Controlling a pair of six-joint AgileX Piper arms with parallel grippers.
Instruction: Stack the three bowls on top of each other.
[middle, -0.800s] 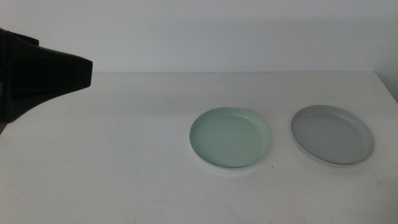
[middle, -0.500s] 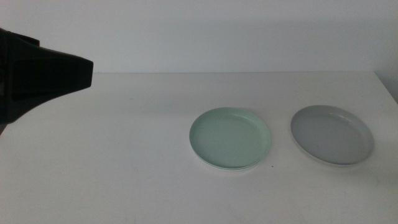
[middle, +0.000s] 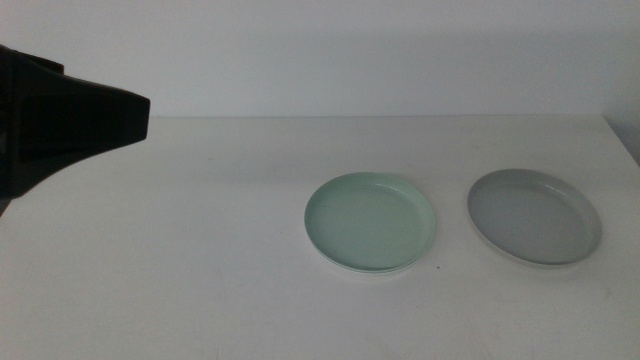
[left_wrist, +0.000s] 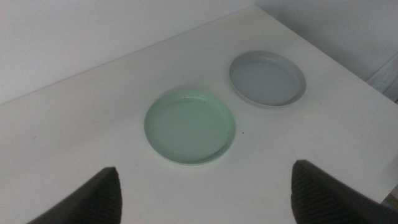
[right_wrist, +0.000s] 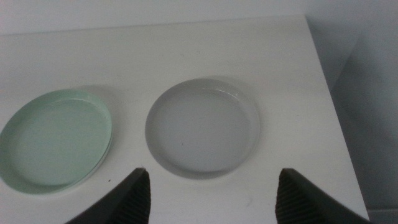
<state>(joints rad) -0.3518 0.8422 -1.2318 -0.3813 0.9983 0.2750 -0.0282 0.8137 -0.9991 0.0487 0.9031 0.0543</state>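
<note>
Black left arm (middle: 70, 125) at the counter's (middle: 200, 250) left edge, raised above it; left gripper (left_wrist: 205, 193) with jaws wide apart, holding nothing, looking down on both bowls. Mint bowl (middle: 370, 222) right of the counter's middle, a thin white rim (middle: 375, 270) showing beneath its near edge. Grey bowl (middle: 534, 216) beside it, apart, near the right edge. Right gripper (right_wrist: 211, 193) above the grey bowl's near side, jaws part open, empty.
</note>
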